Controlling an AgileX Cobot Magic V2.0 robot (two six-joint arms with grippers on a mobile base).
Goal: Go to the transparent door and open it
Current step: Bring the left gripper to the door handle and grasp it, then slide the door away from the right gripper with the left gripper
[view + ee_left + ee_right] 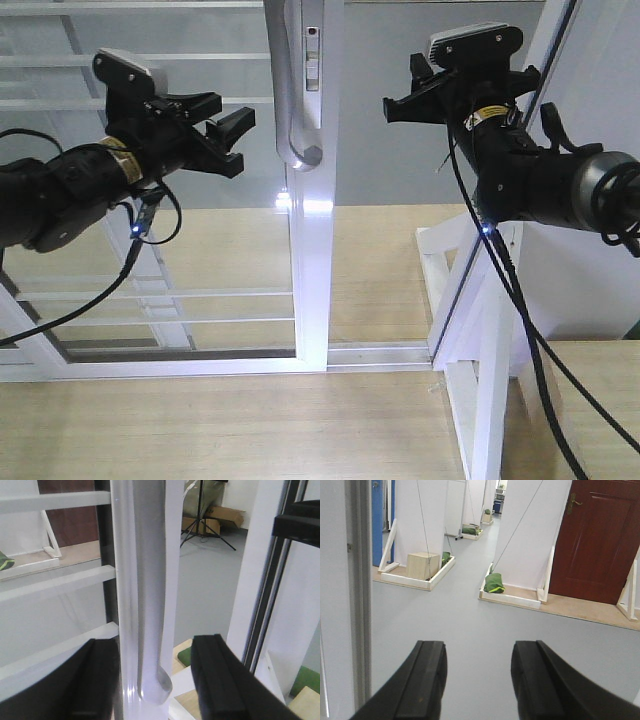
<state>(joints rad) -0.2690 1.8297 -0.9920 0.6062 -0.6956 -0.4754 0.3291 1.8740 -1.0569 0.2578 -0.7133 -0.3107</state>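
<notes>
The transparent door [316, 260] fills the middle of the front view; its white upright carries a curved grey handle [288, 90] and a small lock plate [313, 55]. My left gripper [232, 142] is open just left of the handle's lower end. In the left wrist view the handle [149, 595] stands between the two black fingers [220, 680] of that gripper [157, 680], untouched on either side. My right gripper [403, 100] hovers open to the right of the upright. In the right wrist view that gripper [480, 675] holds nothing, with grey floor beyond it.
White horizontal bars [150, 60] cross the glass at left. A second white-framed panel [480, 300] leans at right on a wooden base. Beyond stand white partitions, a wooden box [422, 565], a green bag [494, 583] and a red-brown door [605, 540].
</notes>
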